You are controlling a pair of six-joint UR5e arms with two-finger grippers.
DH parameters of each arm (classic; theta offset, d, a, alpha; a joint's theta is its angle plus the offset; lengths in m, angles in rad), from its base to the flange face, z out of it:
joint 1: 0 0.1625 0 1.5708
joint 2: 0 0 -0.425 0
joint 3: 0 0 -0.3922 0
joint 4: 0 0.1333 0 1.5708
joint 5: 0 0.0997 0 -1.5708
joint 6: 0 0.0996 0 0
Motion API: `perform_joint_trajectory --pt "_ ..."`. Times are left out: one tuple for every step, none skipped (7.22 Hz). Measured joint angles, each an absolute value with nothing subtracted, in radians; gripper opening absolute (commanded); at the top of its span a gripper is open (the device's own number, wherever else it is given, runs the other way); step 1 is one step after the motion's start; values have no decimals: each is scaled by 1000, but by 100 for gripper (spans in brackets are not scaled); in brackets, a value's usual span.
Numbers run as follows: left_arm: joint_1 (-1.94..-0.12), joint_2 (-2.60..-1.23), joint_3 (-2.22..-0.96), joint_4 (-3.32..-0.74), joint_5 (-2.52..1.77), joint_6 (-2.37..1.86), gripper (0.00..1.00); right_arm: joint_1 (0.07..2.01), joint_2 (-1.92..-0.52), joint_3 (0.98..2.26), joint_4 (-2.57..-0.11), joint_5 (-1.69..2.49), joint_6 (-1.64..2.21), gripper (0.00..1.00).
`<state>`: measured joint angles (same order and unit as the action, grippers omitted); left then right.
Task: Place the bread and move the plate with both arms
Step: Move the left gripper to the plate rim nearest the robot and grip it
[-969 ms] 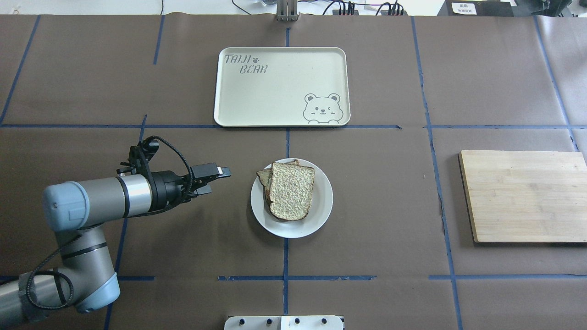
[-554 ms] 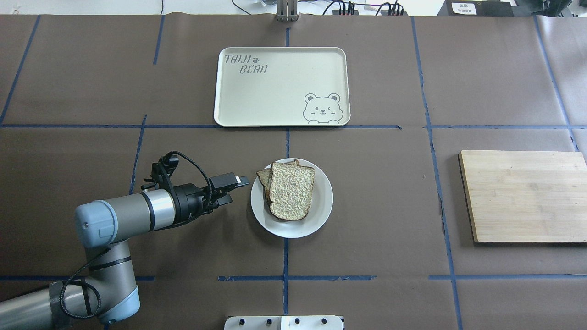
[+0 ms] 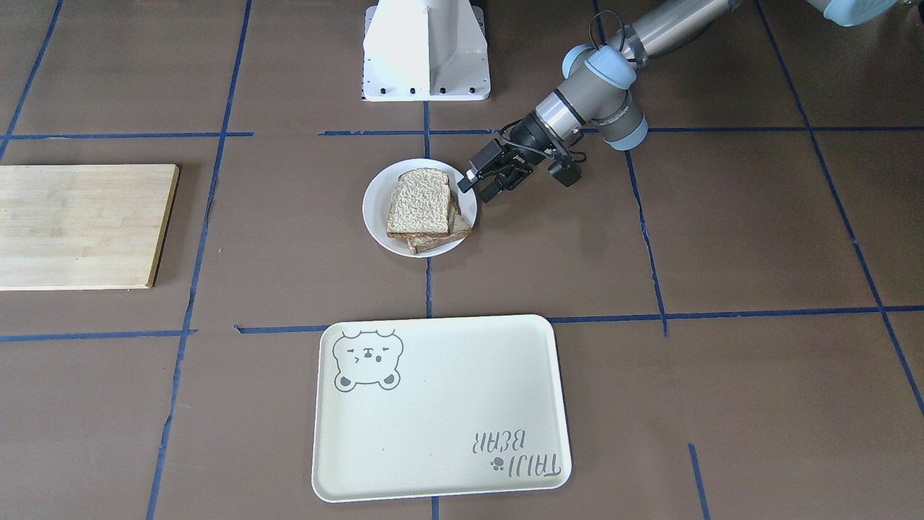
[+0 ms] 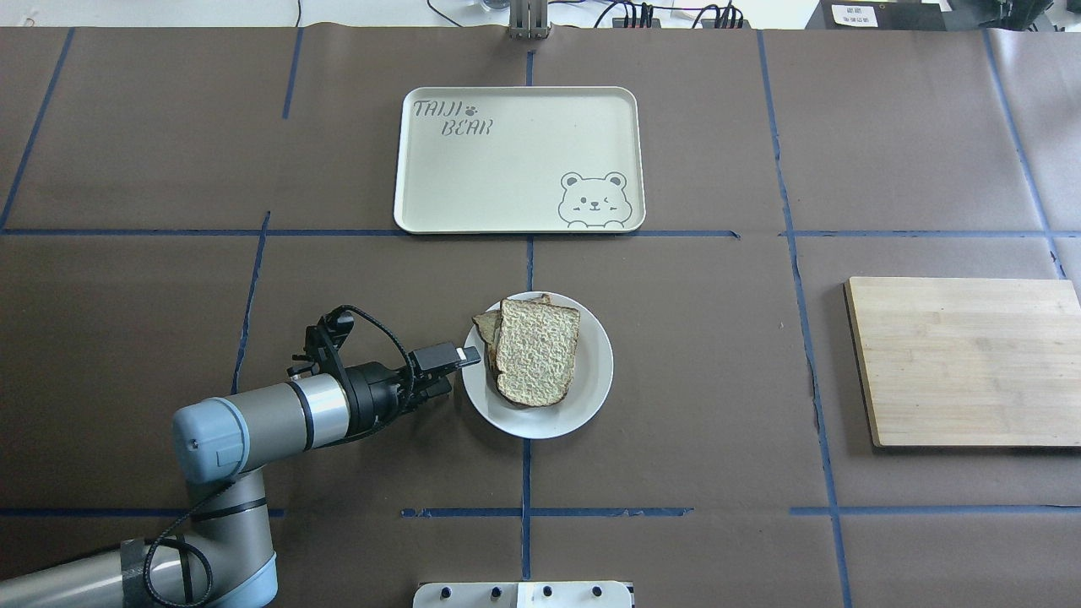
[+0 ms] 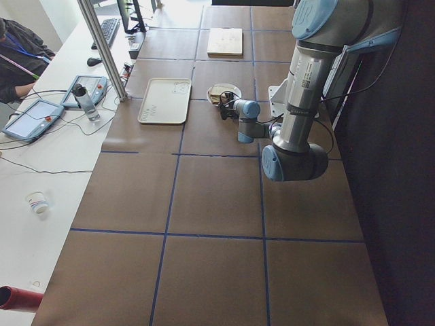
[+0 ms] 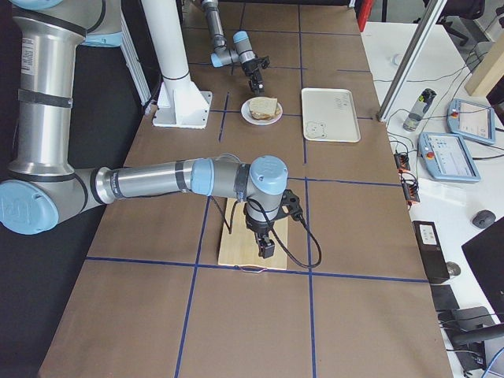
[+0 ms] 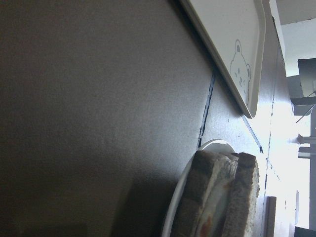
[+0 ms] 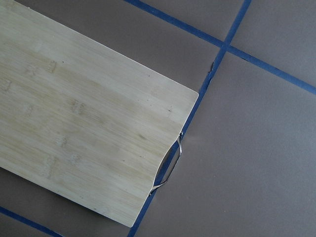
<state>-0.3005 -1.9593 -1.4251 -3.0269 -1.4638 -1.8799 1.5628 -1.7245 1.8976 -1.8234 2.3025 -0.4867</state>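
Observation:
The plain bread slice [image 4: 537, 350] lies on top of a stack on the small white plate [image 4: 591, 399] at the table's middle. Both also show in the front view: the bread [image 3: 419, 202] and the plate [image 3: 374, 209]. In the left wrist view the stack [image 7: 244, 192] shows two slices with something white between them. My left gripper [image 4: 454, 370] is open at the plate's left rim, its upper finger [image 4: 448, 355] over the rim; it also shows in the front view [image 3: 479, 184]. My right gripper [image 6: 266, 249] hangs over the wooden board's end; I cannot tell whether it is open or shut.
A cream tray with a bear drawing [image 4: 515, 160] lies beyond the plate. A wooden cutting board [image 4: 963, 359] with a metal handle [image 8: 170, 165] lies at the right. The white pedestal base [image 3: 426, 50] stands at the robot's side.
My left arm has moved right and slightly toward the robot. Its open gripper has gone from well left of the plate to the plate's left rim. Plate and bread have not moved.

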Motion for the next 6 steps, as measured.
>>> perform_joint_trajectory --pt "-297 -1967 -1424 -3028 -1463 -1880 56 1564 -1725 1898 -1823 2303 -486 100" --pt "-293 -1971 -1423 -3028 -1462 -1881 56 1565 -1725 1899 -1823 2303 -486 100" --pt "-288 -1973 -1422 -3028 -1462 -1881 56 1566 -1726 1899 -1823 2302 -486 100" --pt "-287 -1973 -1421 -3028 -1462 -1881 55 1567 -1726 1899 -1823 2303 -486 100" --pt "-286 -1973 -1417 -3028 -1462 -1881 51 1568 -1726 1899 -1823 2303 -486 100" --pt "-285 -1974 -1414 -3029 -1462 -1881 49 1568 -1726 1899 -1823 2303 -486 100"
